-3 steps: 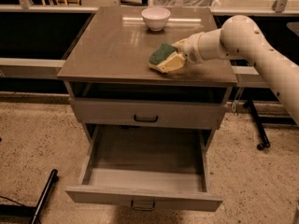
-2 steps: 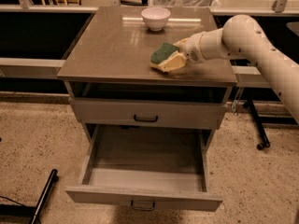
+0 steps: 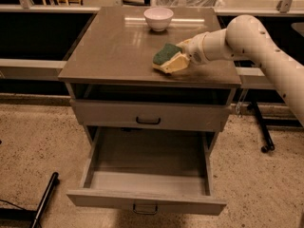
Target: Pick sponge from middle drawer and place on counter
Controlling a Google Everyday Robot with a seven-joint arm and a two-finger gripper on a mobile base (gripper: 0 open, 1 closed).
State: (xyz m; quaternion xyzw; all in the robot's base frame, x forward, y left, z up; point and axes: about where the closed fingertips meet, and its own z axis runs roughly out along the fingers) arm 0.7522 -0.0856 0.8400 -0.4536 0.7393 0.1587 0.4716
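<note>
The sponge, dark green face up and pale yellow foam below, sits tilted on the right part of the counter, near its front edge. My gripper reaches in from the right at the end of the white arm and is opening at the sponge's right side, low over the counter. The middle drawer is pulled open below, and its grey floor holds nothing.
A white bowl stands at the back middle of the counter. A closed drawer front with a black curved pull lies under the counter. A black bar lies on the floor at left, and a wheeled stand leg is at right.
</note>
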